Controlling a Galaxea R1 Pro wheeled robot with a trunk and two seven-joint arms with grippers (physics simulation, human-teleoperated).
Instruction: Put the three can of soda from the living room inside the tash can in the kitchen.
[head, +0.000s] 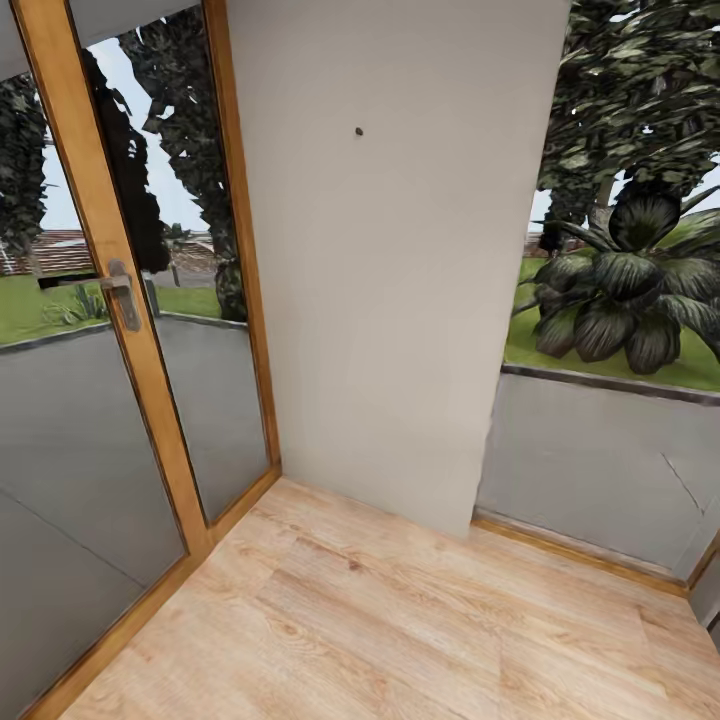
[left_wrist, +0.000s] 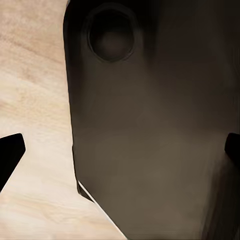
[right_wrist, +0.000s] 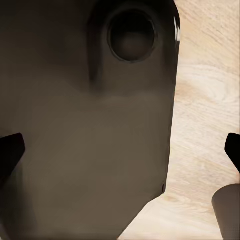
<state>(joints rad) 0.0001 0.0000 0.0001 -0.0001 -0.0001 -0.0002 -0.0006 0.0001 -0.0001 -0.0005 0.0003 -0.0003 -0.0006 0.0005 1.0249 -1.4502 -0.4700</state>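
Head view looks into a corner of the living room: a light wood floor fills the lower part of the frame, and a plain pale wall panel rises through the middle. At the left stands a wood-framed glass door with a metal handle at mid-height; through its panes I can see dark trees, grass and a grey paved strip outside. At the right a second glazed opening gives onto a big dark-leaved plant on a lawn. A small dark dot sits high on the wall panel.

Left wrist view has the left end effector with its two dark fingertips at opposite edges of the frame, well apart, so it stands open and holds nothing. Between them looms a broad dark robot body part with a round recess near the frame's top, pale wood floor beside it.

Right wrist view shows the right end effector the same way, fingertips spread wide and empty, a similar dark part between them over the wood floor.
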